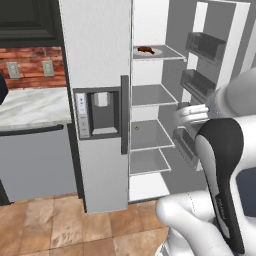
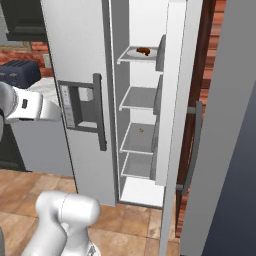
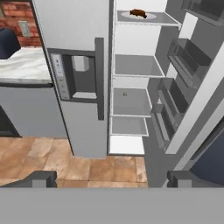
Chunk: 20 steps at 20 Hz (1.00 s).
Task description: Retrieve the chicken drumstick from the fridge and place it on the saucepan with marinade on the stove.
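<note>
The small reddish-brown chicken drumstick lies crosswise on the fridge's white top shelf — well above and beyond the wide-open, empty gripper.

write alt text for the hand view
An open fridge shows a chicken drumstick on a white plate on its top shelf, with mostly bare shelves below. A water dispenser sits in the closed left door.

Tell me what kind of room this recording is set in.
A rendered home kitchen, most likely: a side-by-side fridge with its right door open, a marble-look counter against a brick backsplash, and a tiled floor.
</note>
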### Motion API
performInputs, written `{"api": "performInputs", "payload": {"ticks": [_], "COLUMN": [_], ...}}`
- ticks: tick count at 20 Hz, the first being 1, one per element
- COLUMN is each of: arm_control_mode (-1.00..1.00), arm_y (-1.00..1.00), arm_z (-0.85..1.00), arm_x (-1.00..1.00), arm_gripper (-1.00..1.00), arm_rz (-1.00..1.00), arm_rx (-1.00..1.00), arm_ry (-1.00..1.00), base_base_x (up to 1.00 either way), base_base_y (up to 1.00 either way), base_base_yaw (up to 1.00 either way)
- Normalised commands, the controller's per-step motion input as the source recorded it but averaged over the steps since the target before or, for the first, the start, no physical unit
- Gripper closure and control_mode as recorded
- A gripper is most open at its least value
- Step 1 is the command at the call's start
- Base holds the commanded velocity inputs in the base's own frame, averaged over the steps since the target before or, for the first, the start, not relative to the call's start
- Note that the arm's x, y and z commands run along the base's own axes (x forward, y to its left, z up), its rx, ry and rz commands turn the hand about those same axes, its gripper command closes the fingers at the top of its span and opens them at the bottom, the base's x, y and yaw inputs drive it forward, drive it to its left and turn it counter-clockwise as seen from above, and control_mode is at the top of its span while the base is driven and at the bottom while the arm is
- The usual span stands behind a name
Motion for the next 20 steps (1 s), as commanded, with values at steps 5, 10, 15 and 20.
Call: {"api": "performInputs", "payload": {"ticks": [5, 10, 15, 20], "arm_control_mode": [-1.00, -1.00, -1.00, -1.00], "arm_y": [-0.07, -0.03, -0.06, -0.10], "arm_z": [-0.22, -0.05, 0.00, 0.00], "arm_x": [0.01, 0.10, 0.00, 0.02], "arm_gripper": [-1.00, -1.00, -1.00, -1.00], "arm_rz": [0.05, 0.05, 0.03, 0.00], "arm_rx": [0.00, 0.00, 0.03, 0.02], "arm_ry": [0.00, 0.00, 0.00, 0.00], "base_base_x": [0.00, 0.00, 0.00, 0.00], "base_base_y": [0.00, 0.00, 0.00, 0.00], "base_base_yaw": [0.00, 0.00, 0.00, 0.00]}}
